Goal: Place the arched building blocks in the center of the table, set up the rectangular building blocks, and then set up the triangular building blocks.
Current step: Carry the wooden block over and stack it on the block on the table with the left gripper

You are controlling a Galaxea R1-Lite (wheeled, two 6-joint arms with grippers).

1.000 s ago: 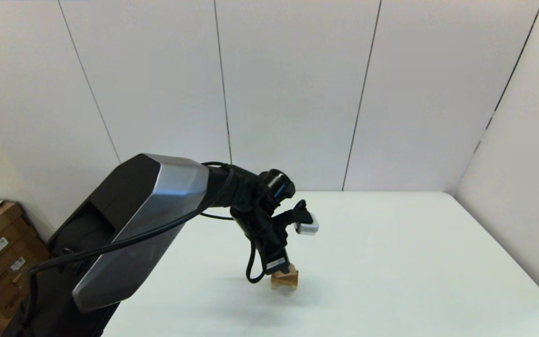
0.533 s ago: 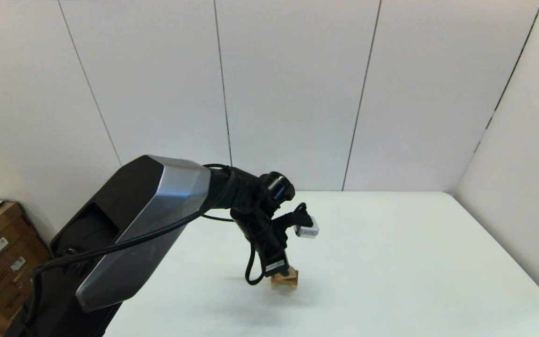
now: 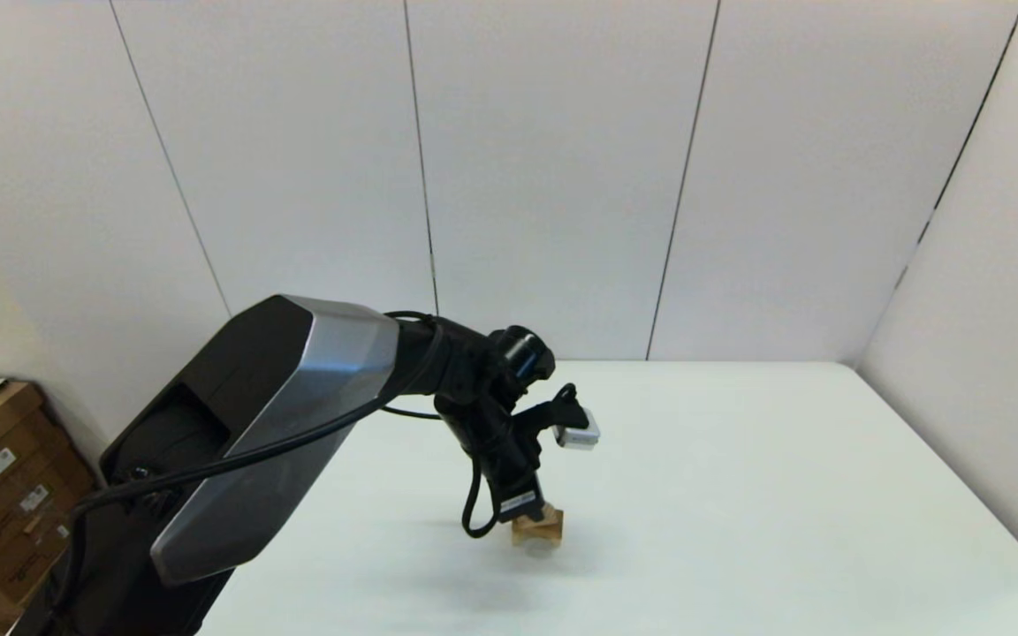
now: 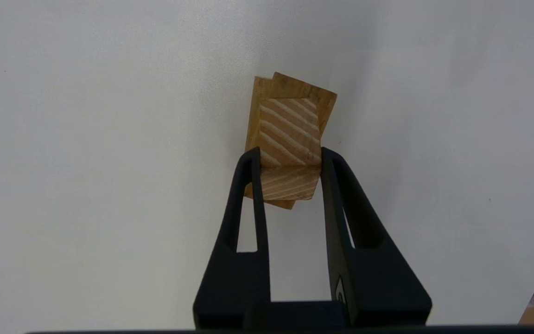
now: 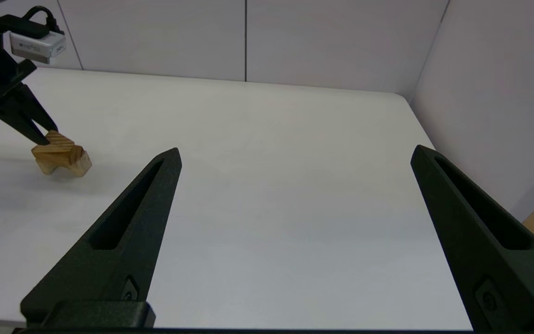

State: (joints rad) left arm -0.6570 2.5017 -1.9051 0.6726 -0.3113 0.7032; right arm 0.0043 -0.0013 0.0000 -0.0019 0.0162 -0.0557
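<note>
Left pincer [image 4: 290, 160] stands over the middle of the large white rectangular tabletop [image 3: 739, 495], pointing down, both black fingers [image 4: 248, 185] clamped on the sides of the small tan wooden wedge with the striped grain, the triangular block [image 4: 290, 139]. From the right wrist view the wedge sits on top of the stack, slightly skewed to what lies under it.

Change over the last second: very little. The left arm has eased a shade downward and the wrist has settled slightly; the stack beneath has not shifted. My reading: the wedge is being seated as the last piece, and release has not yet happened. If so, the task is close to done; only opening and a clean withdrawal remain. The skew of the wedge could let it slip as the fingers open.

Directly below the wedge: a plain tan flat wooden bar, the rectangular block [image 4: 322, 99], its edges showing past the wedge. Beneath that, resting on the tabletop: the chunky light-tan arched block with a hollow in its underside [image 5: 70, 164].

Right pincer [image 5: 295, 157] is held high over the near right of the tabletop, spread wide, holding nothing, well apart from the stack.

Count:
- triangular blocks: 1
- rectangular blocks: 1
- arched blocks: 1
- pincers: 2, one working, one idle.
</note>
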